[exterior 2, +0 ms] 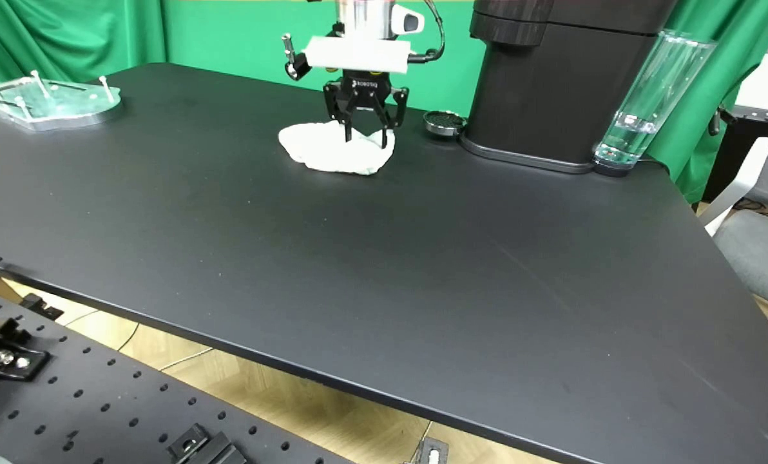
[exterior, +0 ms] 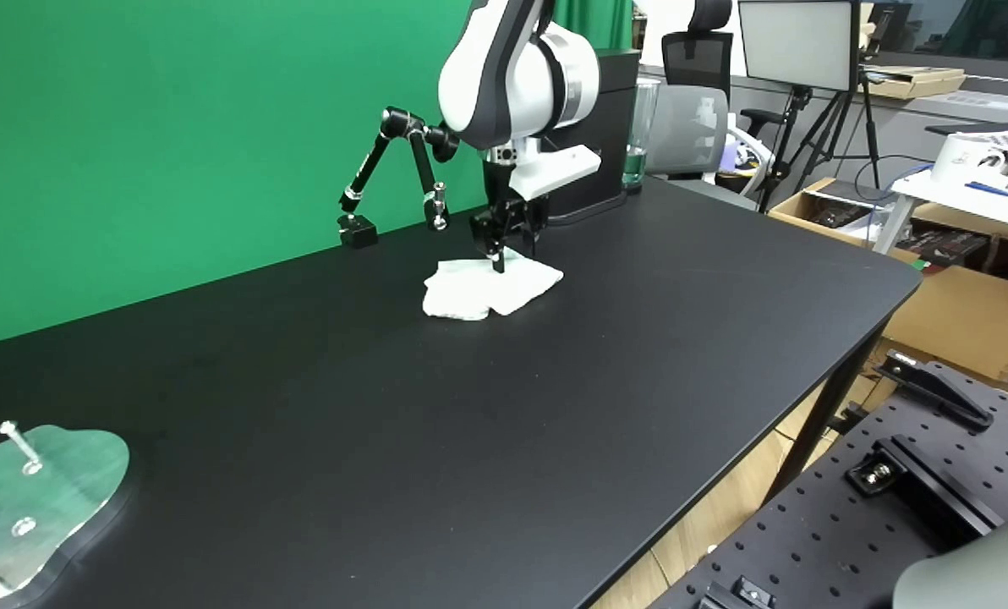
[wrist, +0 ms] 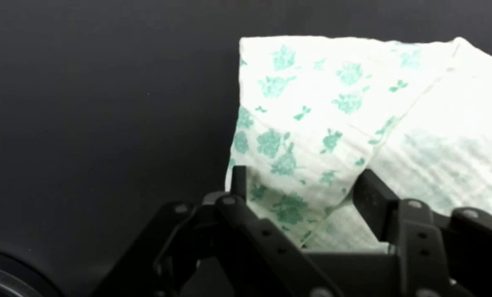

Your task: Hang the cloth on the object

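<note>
The Robotiq gripper was found pointing down over the white cloth, its fingers standing apart with fabric visible in the gap. In the wrist view, one finger stood at the nine o'clock border of the green-flowered part, the other at its three o'clock side, along a diagonal edge. The fingertips overlapped the cloth in both exterior views; whether they pressed on it could not be told. The cloth lay rumpled and partly folded on the black table.

The black jointed stand was recorded at about eleven o'clock from the cloth in an exterior view, arched, its block base at ten o'clock near the green backdrop. Its hanging end appeared near the gripper, on the gripper's nine o'clock side.

In an exterior view, a black coffee machine stood between two and three o'clock from the cloth. A round drip tray sat just beside its base, toward nine o'clock, and a clear water tank, partly filled, stood at its three o'clock side. A clear greenish plate with upright pegs lay well apart, at nine o'clock.
</note>
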Action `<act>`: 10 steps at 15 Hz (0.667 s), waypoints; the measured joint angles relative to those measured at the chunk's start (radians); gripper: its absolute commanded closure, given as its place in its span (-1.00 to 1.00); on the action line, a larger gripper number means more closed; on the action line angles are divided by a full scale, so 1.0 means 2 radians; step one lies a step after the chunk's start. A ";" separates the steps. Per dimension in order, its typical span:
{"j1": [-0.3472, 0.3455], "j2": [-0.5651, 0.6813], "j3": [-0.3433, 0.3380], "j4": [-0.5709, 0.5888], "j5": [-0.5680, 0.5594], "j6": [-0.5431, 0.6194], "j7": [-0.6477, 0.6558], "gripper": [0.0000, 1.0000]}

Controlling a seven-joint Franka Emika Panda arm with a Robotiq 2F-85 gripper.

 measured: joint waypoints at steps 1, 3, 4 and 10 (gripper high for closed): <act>-0.002 0.000 0.001 0.000 0.000 0.000 -0.004 0.39; -0.005 0.000 0.002 0.000 0.001 0.000 -0.011 0.64; -0.007 0.000 0.003 0.000 0.001 0.000 -0.013 0.80; -0.012 0.000 0.004 0.001 0.020 -0.010 -0.021 1.00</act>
